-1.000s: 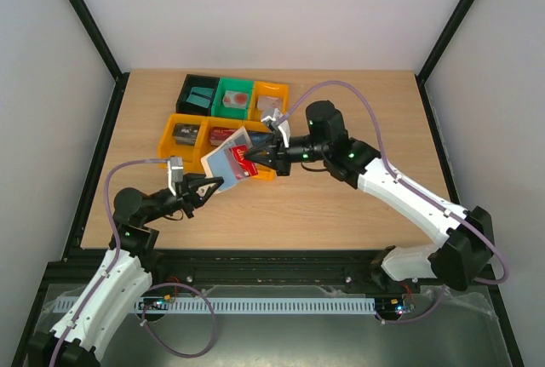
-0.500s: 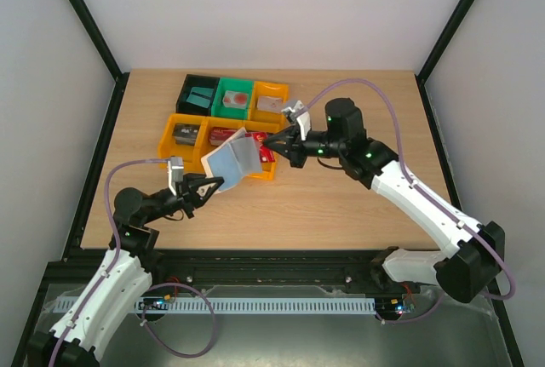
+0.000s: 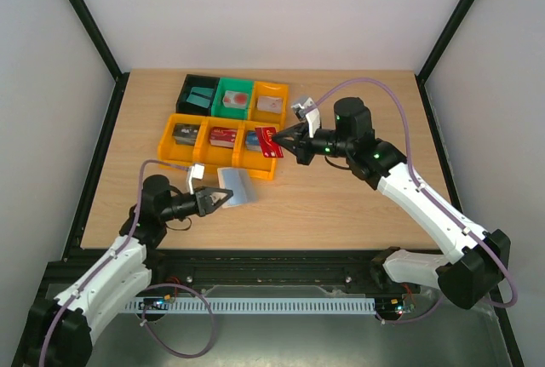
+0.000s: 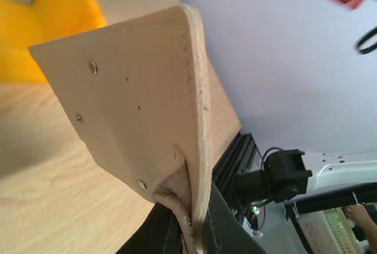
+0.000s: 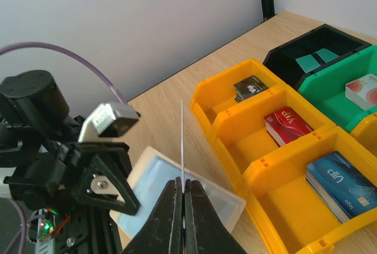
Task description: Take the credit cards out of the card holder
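The left claw point(image 3: 213, 199) pinches the tan-beige folding card holder point(image 3: 236, 186). At its 1 o'clock, the right claw point(image 3: 284, 139) pinches a thin red plastic credit card point(image 3: 266, 141)

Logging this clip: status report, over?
Left pincer shut on holder. Right pincer shut on red card, near orange bins. Nothing blocking.

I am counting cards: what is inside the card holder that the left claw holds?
The card holder shows only its grey-blue inner face, no card in it. Its pockets and the part behind the right claw are covered.
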You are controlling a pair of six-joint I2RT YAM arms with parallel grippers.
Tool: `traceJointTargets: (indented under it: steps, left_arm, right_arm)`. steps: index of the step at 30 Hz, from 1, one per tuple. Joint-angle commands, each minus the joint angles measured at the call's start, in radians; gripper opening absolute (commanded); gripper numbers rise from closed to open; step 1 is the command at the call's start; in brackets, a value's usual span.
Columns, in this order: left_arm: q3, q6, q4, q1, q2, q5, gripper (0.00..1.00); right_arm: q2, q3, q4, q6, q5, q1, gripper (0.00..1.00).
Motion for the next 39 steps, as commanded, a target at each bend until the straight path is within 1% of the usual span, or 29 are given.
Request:
traceJointTargets:
  steps: [1,5,8,9,11,13,15,18,20,22,24,26,27,29,31,34,35,36,38,39]
  left_arm:
    - [-0.005,-0.033,-0.126,-0.023,0.048,-0.054,0.02]
    - [-0.008,-0.029,-0.234,-0.025,0.089,-0.17,0.02]
    - [0.003,-0.023,-0.37,-0.025,0.108,-0.337,0.03]
    - [0.007,-0.033,-0.412,-0.024,0.107,-0.41,0.08]
    - [0.006,-0.074,-0.495,-0.007,0.102,-0.527,0.3]
    - [0.018,-0.11,-0.556,0.016,0.091,-0.595,0.5]
    - [0.042,-0.121,-0.574,0.036,0.066,-0.617,0.63]
    - [0.093,-0.11,-0.555,0.07,0.021,-0.634,0.75]
    - [0.13,-0.105,-0.524,0.096,-0.012,-0.641,0.81]
    - [0.159,-0.084,-0.454,0.117,-0.044,-0.619,0.85]
    - [0.182,-0.005,-0.34,0.123,-0.075,-0.578,0.87]
    - [0.202,0.155,-0.203,0.124,-0.108,-0.517,0.89]
    - [0.208,0.268,-0.136,0.121,-0.129,-0.471,0.9]
    - [0.217,0.572,-0.039,0.099,-0.176,-0.384,0.89]
    - [0.211,0.949,-0.031,0.054,-0.245,-0.331,0.89]
    - [0.154,1.512,-0.04,-0.028,-0.341,-0.336,0.89]
    - [0.123,1.724,-0.036,-0.053,-0.367,-0.338,0.89]
    - [0.075,2.003,-0.024,-0.077,-0.387,-0.338,0.9]
    - [-0.02,2.403,0.055,-0.108,-0.394,-0.328,0.9]
    - [-0.065,2.556,0.121,-0.114,-0.393,-0.302,0.89]
  right_arm:
    - [-0.01,0.004,-0.02,0.001,-0.013,-0.001,0.02]
    - [-0.009,0.005,-0.029,0.001,-0.035,-0.001,0.02]
    - [-0.012,0.005,-0.031,0.001,-0.038,0.0,0.02]
    - [-0.013,0.006,-0.03,0.001,-0.04,-0.001,0.02]
    - [-0.015,0.007,-0.032,0.002,-0.044,-0.001,0.02]
    - [-0.017,0.006,-0.036,0.004,-0.045,0.0,0.02]
    - [-0.017,0.01,-0.042,0.004,-0.044,-0.002,0.02]
    - [-0.013,0.013,-0.045,0.013,-0.039,0.0,0.02]
    - [-0.009,0.013,-0.042,0.021,-0.04,0.0,0.02]
    - [-0.005,0.014,-0.04,0.031,-0.039,0.0,0.02]
    - [-0.002,0.016,-0.042,0.037,-0.044,0.0,0.02]
    - [-0.002,0.02,-0.049,0.04,-0.054,0.0,0.02]
    - [0.0,0.023,-0.053,0.043,-0.056,0.0,0.02]
    - [0.001,0.032,-0.062,0.053,-0.068,0.001,0.02]
    - [0.005,0.038,-0.066,0.07,-0.087,0.002,0.02]
    - [0.015,0.039,-0.058,0.093,-0.108,0.017,0.02]
    - [0.021,0.039,-0.055,0.099,-0.109,0.027,0.02]
    - [0.027,0.042,-0.05,0.108,-0.109,0.038,0.02]
    - [0.042,0.042,-0.029,0.129,-0.12,0.061,0.02]
    - [0.05,0.045,-0.016,0.141,-0.129,0.078,0.02]
